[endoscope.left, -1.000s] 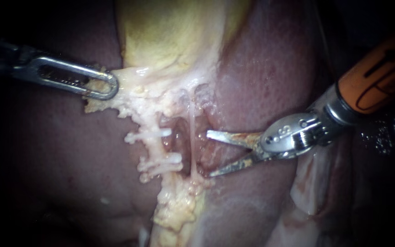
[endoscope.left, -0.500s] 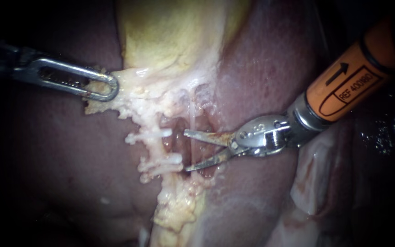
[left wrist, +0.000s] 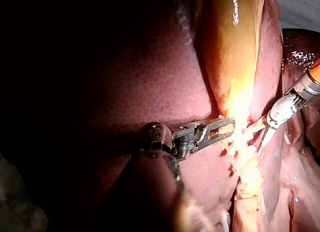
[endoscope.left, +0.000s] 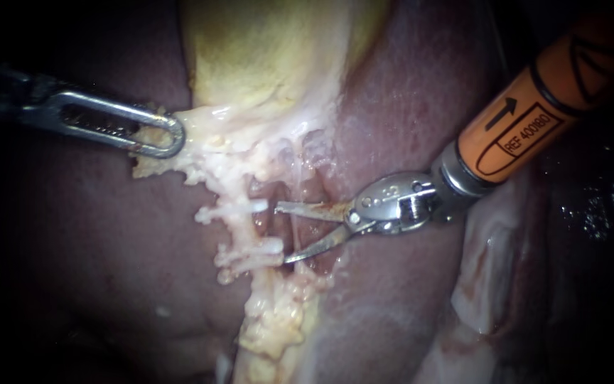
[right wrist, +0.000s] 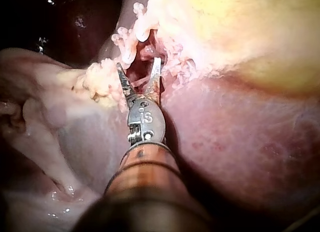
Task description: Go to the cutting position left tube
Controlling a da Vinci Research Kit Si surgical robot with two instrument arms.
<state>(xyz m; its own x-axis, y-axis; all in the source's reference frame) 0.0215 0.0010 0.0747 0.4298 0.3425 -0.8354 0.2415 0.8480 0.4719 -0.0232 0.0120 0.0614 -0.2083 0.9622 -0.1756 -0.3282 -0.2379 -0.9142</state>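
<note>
Between right instrument's [endoscope.left: 282, 233] parted blades, tube [endoscope.left: 297, 186]

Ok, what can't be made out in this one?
Endoscope view: whether the right instrument's open blades touch the thin tube; the upper blade overlaps it.
Endoscope view: the left instrument's shaft, lost in darkness at the edge.
Left wrist view: glare on the gallbladder washes out the pale tissue in the left jaws.
</note>
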